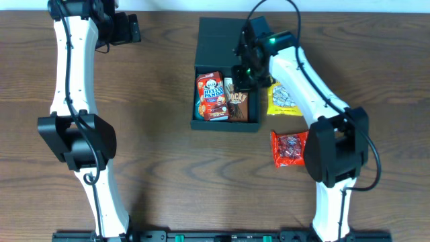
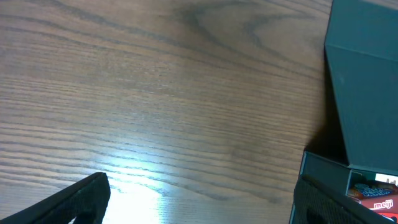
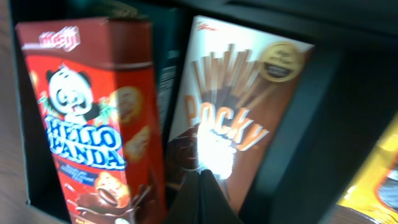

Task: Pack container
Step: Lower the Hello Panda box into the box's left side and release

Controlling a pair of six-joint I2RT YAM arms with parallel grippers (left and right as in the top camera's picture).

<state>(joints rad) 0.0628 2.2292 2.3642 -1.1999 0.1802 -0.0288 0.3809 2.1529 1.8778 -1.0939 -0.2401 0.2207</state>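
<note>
1. Two grippers are in play. The left gripper [image 1: 132,28] is hanging over bare table [image 1: 154,134] at the far left, jaws standing wide apart and holding nothing, well apart from the work.
2. The container [image 1: 225,126] is sitting mid-table, with its lid flap [image 1: 218,40] lying open on the side away from the robot. The left wrist view is catching only a corner of it.
3. Inside, the Hello Panda box [image 1: 210,96] is lying along the left wall. The Pocky box [image 1: 239,104] is lying just beside it on the right, looking slightly tilted. Something dark is showing between them, and I cannot tell what.
4. The right gripper [image 3: 200,186] is hovering over the Pocky box inside the container, fingers pressed together with nothing between them. I cannot tell whether it is touching the box.
5. Judging the step: it is probably about to push the Hello Panda box into place. Doing it well means pressing lightly on the box face, then rising straight up and avoiding the right wall, so no box is getting dragged out.
6. The yellow bag [image 1: 282,99] is lying just beside the container's right wall, under the right arm. The red bag [image 1: 289,148] is lying nearer the robot. Both are waiting outside.
7. For the next pick, the right gripper should be spreading before descending. The bags are looking soft and slippery, so pinching a firm fold is likely safer.
</note>
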